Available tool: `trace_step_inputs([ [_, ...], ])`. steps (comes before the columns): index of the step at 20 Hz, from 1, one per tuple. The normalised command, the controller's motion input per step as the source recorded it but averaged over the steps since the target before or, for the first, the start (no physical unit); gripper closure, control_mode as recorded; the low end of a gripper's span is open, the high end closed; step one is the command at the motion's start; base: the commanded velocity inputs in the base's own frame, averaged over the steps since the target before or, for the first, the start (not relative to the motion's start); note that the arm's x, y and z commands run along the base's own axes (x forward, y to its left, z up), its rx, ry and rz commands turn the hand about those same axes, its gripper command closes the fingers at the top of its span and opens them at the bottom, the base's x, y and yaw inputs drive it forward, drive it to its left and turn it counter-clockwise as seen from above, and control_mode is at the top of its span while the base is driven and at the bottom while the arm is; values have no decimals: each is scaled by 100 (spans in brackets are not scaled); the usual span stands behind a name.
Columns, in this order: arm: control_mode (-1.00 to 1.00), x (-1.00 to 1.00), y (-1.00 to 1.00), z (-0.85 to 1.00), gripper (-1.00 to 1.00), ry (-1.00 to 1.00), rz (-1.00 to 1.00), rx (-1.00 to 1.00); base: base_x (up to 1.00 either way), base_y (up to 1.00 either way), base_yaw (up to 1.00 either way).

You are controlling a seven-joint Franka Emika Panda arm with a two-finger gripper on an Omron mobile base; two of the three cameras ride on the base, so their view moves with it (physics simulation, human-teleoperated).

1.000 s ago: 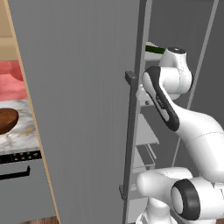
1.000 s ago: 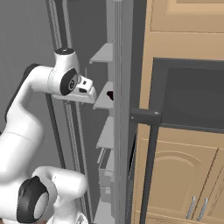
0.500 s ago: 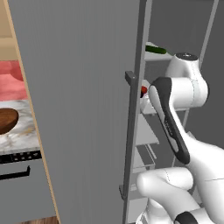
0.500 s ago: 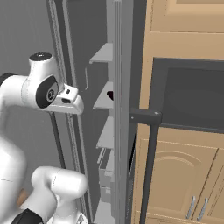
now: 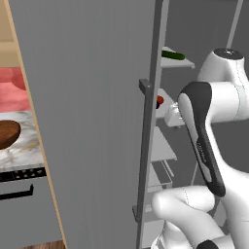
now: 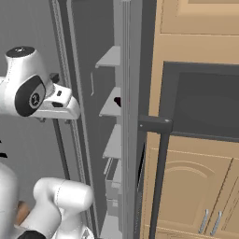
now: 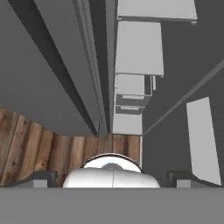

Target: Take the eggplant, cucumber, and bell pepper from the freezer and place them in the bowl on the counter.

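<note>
Freezer (image 5: 97, 121) door stands ajar; inner shelves exposed. Cucumber (image 5: 173, 55) lies on upper shelf, bell pepper (image 5: 159, 101) on shelf below, partly hidden behind door edge. A dark item (image 6: 117, 101) on a mid shelf in right base view is prob. the eggplant; too small to confirm. Bowl (image 5: 8, 134) sits on tabletop (image 5: 22, 153) left of freezer, well apart from the veg; no veg seen in the visible part of it. Claw (image 7: 113, 177): tips spread wide near the hand view's lower corners, nothing between them, pointing down toward lower shelves and wood floor (image 7: 39, 148). Assessment: door opening done; no item picked yet. All 3 transfers appear outstanding.
</note>
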Motion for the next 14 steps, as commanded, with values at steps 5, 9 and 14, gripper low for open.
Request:
trace_step_inputs([
  [5,-100,-51,-9,61,-100,3,3,0,0,0,0],
  [9,-100,-57,-18,56,-100,5,0,0,0,0,0],
  [14,-100,-64,-24,34,-100,2,-5,0,0,0,0],
])
